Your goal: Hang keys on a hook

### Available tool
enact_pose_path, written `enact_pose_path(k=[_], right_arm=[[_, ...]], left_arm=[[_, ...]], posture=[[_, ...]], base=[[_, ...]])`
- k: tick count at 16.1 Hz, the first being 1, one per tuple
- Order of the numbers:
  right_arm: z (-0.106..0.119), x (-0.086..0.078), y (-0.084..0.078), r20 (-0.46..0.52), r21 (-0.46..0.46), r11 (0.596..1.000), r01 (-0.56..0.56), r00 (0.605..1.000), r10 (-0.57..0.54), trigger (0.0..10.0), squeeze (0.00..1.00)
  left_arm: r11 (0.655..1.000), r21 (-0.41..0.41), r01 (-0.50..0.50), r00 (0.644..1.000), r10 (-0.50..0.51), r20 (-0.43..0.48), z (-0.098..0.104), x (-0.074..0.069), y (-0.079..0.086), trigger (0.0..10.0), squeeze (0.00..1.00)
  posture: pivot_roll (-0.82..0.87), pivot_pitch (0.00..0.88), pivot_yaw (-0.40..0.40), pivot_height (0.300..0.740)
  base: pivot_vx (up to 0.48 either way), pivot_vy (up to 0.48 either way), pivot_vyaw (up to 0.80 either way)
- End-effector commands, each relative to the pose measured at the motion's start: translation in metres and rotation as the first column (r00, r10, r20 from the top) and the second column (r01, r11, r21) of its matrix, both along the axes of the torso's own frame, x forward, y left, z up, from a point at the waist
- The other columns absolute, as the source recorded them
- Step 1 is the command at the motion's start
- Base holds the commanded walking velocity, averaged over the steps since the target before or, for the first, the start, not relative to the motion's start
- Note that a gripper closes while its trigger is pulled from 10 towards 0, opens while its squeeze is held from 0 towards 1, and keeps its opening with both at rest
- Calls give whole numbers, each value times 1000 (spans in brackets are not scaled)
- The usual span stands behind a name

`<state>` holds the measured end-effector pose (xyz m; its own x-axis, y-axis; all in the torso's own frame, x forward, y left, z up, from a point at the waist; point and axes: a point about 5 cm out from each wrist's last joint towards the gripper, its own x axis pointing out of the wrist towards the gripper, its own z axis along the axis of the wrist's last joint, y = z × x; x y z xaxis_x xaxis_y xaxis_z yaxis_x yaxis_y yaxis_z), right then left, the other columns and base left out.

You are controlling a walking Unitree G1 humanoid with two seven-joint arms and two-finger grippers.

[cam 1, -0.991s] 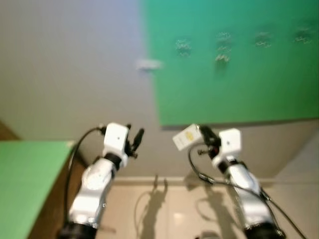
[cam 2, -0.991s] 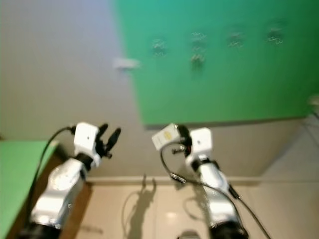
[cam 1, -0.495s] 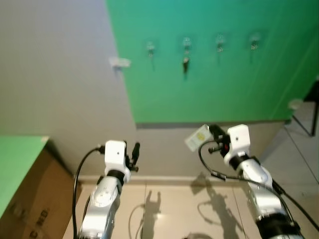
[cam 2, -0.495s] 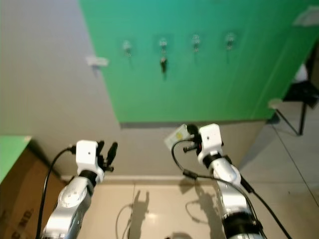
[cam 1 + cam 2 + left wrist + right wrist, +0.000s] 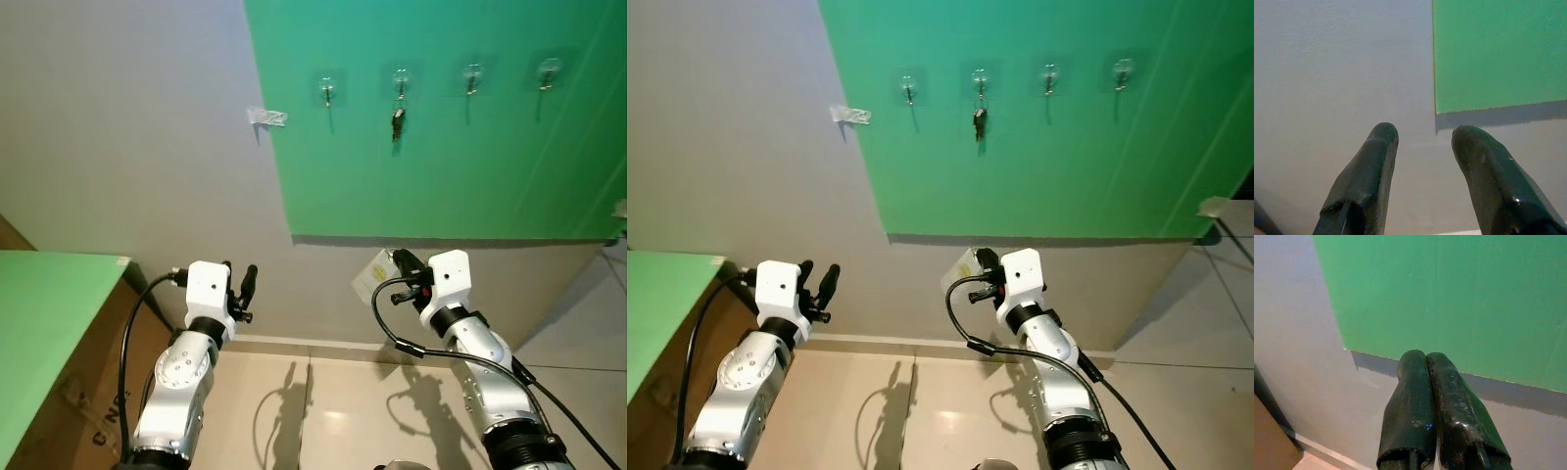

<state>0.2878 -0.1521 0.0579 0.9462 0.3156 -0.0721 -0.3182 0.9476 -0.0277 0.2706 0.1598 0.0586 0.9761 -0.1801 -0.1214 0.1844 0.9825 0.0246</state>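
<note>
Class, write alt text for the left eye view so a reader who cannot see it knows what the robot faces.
Two silver robot arms reach toward a wall with a green panel carrying four hooks; a key already hangs on the second hook. The right gripper is shut on a pale tag, and the left gripper is open and empty. A green-topped cardboard box stands at left.

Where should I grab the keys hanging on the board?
Pinch the keys by the dark body below the hook, coming straight at the board from the front. They hang upright, so fingers likely fit either side. Use the open left gripper; the right gripper holds a tag.
</note>
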Motion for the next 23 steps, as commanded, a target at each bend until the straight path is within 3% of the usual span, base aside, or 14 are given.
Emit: enact_pose_path(k=[1,6,10,14,15,18,19,23], right_arm=[[1,-1,-2,9,6,1000,13,1000,-13,0,12],[-2,-5,-11,-3,-10,1000,21,1000,-22,0,12],[-3,-6,-8,-6,3,999,33,999,-33,0,12],[-3,-5,-8,-2,-13,999,40,999,-40,0,165],[-2,-4,-8,3,-7,999,45,999,-45,0,165],[7,2,-1,40,-10,1000,23,999,-23,0,137],[12,5,2,58,-2,1000,12,998,-12,0,0],[17,11,6,67,5,1000,3,998,-4,0,0]], left_arm=[[1000,0,11,1000,-11,-6,-1,1,0,10000,0],[999,-27,23,1000,-23,-6,-2,3,-12,10000,0],[999,-25,35,999,-35,1,2,8,-6,10000,0],[1000,-16,27,999,-26,19,7,17,-4,10000,0],[1000,-13,28,999,-28,19,7,18,-4,10000,0],[999,32,43,999,-43,21,10,21,-3,10000,0],[998,31,49,998,-50,23,10,22,-4,10000,0],[994,39,104,992,-106,67,17,24,-11,10000,0]], posture=[[-211,0,119,740],[-221,0,97,740],[-222,0,109,740],[-228,0,117,740],[-229,0,118,740],[-228,0,125,740],[-229,0,126,740],[-224,0,124,740]], base=[[0,0,0],[0,-192,0],[0,-476,0],[0,-206,370],[0,0,688],[0,0,0],[0,0,0],[196,139,0]])
